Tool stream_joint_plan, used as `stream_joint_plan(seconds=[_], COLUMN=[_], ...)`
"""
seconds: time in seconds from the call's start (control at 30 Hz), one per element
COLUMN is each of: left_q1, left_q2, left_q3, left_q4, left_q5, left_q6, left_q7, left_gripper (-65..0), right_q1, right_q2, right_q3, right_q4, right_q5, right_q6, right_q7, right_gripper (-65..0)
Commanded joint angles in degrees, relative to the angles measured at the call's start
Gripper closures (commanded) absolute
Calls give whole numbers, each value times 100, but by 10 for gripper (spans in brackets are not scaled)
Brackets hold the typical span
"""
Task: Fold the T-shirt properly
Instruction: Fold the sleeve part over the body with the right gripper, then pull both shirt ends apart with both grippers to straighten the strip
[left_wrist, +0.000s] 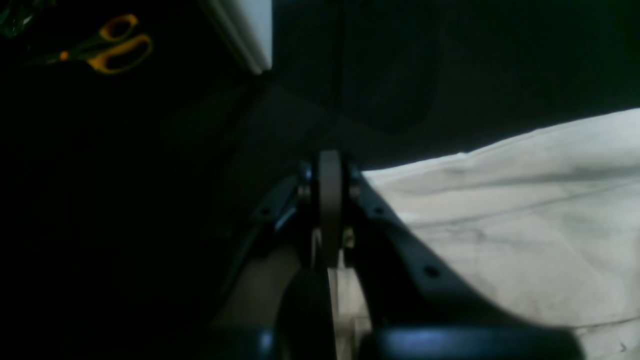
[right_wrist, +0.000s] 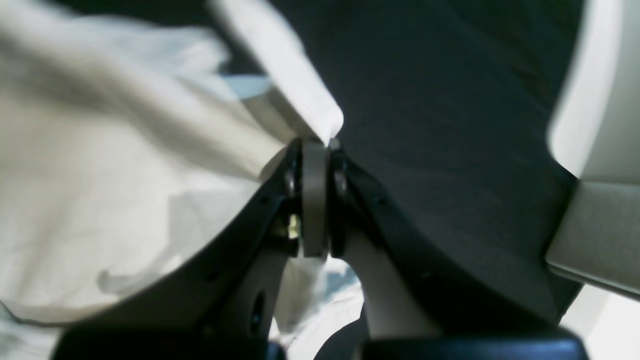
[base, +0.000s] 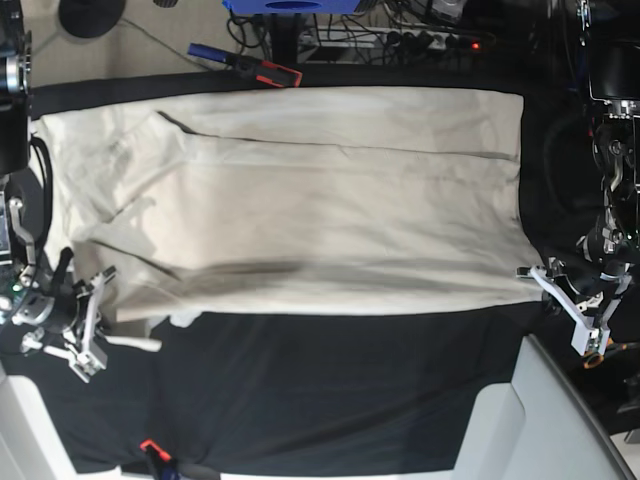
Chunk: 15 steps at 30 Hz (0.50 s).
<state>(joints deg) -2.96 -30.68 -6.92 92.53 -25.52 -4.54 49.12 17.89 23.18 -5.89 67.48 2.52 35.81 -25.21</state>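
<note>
Yellow-handled scissors (left_wrist: 107, 45) lie on the black-covered worktop (base: 330, 390) beyond the left fingers (left_wrist: 330, 200), which are pressed together. The wrinkled cream cotton T-shirt (base: 300, 200) spreads over the worktop's far half, near half bare; the right fingers (right_wrist: 315, 150) clamp its corner.

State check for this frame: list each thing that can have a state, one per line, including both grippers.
T-shirt: on the black table cover, far long side folded in, near long side held up between the grippers, wrinkled.
Left gripper: shut, at the shirt's corner.
Right gripper: shut on the T-shirt's edge, cloth lifted at the fingers.
Scissors: closed, lying apart from the shirt.
</note>
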Motion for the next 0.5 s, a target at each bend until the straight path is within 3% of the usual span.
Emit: stream_joint_plan(seconds=[0.0,0.33,0.47], left_q1=[-77,301,503], left_q2=[-119,-110,-110], left_q3=[-51,-42,-42], left_q4=[105,114,123], left_q5=[33,16,-2], left_q6=[18,1,-8], left_q7=[-108,-108,-108], left_gripper=[0,0,0], right_q1=[149,-53,-281], right_q2=[122,113,86], right_q3=[57,277,277], right_q4=[113,606,632], right_q5=[33,33,42], right_q6=[-52,-25,-25], right_q7=[20,-850,-885], right_gripper=[0,0,0])
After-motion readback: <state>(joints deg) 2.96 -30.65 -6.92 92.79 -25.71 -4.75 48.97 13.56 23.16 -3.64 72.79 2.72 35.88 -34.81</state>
